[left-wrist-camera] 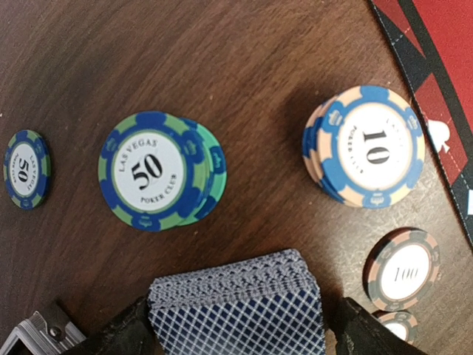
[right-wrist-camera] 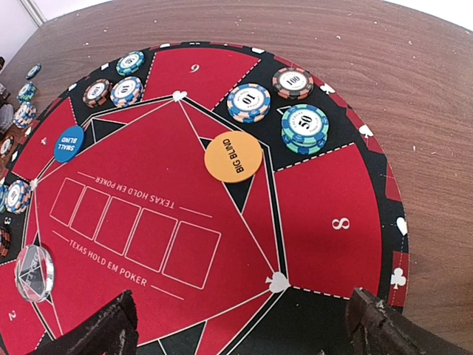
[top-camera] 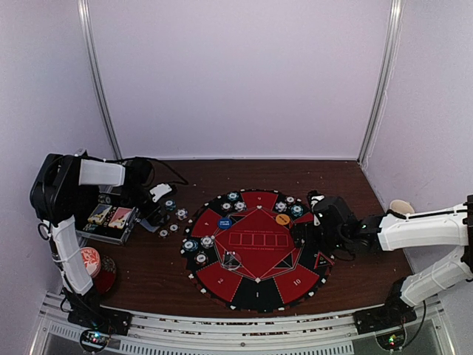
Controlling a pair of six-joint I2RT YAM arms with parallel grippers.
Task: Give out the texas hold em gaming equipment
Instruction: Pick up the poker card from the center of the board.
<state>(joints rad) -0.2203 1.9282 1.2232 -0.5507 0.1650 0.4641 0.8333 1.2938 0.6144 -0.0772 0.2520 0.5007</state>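
Note:
My left gripper straddles a deck of blue-backed playing cards. Its left finger touches the deck's edge, while a thin gap shows at the right finger. Past the deck, poker chips lie on the wood: a green-blue "50" stack, a blue "10" stack, a "100" chip and a lone "50" chip. My right gripper hangs open and empty over the mat. On the mat lie the orange Big Blind button, the blue Small Blind button and chip stacks.
An open case stands at the far left beside my left gripper. A red-and-white patterned disc lies nearer the front. A clear round disc rests on the mat. More chips sit on the mat's left segments.

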